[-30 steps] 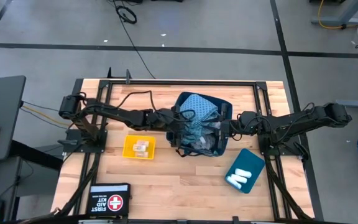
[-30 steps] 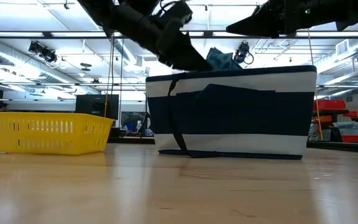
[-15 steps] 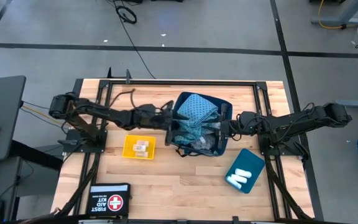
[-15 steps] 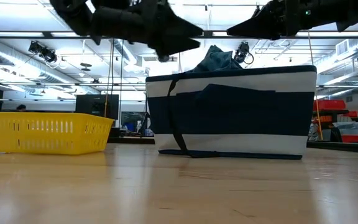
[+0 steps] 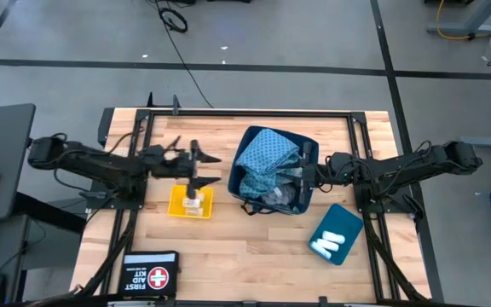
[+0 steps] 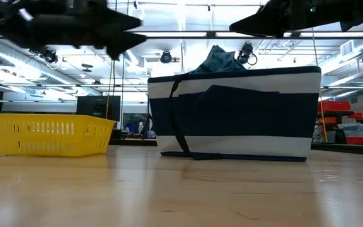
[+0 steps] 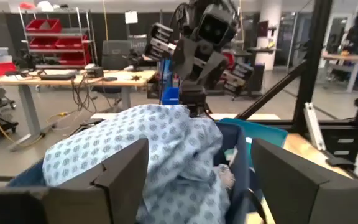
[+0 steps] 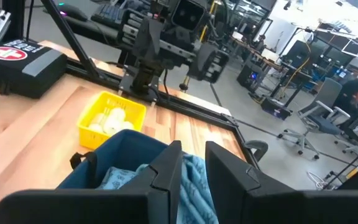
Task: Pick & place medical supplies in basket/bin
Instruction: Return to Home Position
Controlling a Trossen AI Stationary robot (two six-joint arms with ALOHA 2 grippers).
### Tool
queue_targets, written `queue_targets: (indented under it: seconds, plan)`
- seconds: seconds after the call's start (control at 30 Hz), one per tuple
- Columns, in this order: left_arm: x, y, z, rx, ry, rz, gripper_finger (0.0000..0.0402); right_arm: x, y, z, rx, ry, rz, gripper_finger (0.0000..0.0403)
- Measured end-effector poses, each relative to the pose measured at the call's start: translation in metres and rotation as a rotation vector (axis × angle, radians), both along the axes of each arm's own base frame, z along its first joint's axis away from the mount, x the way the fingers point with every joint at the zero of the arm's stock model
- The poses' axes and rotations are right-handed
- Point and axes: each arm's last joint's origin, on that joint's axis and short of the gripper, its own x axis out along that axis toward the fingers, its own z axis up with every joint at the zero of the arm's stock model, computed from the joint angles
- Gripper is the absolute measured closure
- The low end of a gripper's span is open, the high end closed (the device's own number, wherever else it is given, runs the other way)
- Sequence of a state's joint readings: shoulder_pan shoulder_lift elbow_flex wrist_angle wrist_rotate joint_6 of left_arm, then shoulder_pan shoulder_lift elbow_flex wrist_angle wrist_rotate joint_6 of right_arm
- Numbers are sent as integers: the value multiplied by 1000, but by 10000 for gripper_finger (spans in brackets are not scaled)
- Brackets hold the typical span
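Observation:
A navy-and-white bin (image 5: 307,152) (image 6: 232,113) stands mid-table. A teal-blue patterned cloth (image 5: 267,158) (image 7: 148,149) is heaped in it and rises over the rim (image 6: 219,61). A grey-blue cloth (image 5: 277,199) lies at the bin's near side. My left gripper (image 5: 205,168) (image 7: 197,180) is open and empty, above the yellow basket (image 5: 177,205), left of the bin. My right gripper (image 5: 302,175) (image 8: 193,168) hovers over the bin's right rim, its fingers a narrow gap apart, with nothing between them.
The yellow basket (image 6: 49,133) holds a few small pale packets (image 5: 194,201). A teal tray (image 5: 345,220) with white rolls (image 5: 326,243) lies at the near right. A black first-aid bag (image 5: 150,275) lies at the near left edge. Bare wood lies in front of the bin.
My left gripper has drawn back from the bin's left rim toward the table's left edge, levelling out from a downward slant, and now stands over the yellow basket. The cloth stays in the bin.

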State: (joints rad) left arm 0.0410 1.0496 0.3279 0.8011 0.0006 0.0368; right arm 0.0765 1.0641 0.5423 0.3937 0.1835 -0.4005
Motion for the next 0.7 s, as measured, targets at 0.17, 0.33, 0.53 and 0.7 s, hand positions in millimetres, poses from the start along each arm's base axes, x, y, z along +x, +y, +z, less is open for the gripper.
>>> queue_targets:
  seconds: [0.17, 0.33, 0.53, 0.7]
  plan:
    - [-35, 0, -17, -39, -2, 63, 132, 0, 0, 0, 11, 0, -1, 321]
    - [-58, 0, -32, -73, 9, 91, 132, 0, 0, 0, 27, -3, -4, 321]
    - [-74, 1, -48, -86, 45, 135, 132, -2, 2, 4, 96, -29, 50, 321]
    - [-81, 1, -52, -84, 37, 152, 132, -13, 9, 15, 150, -75, 208, 321]
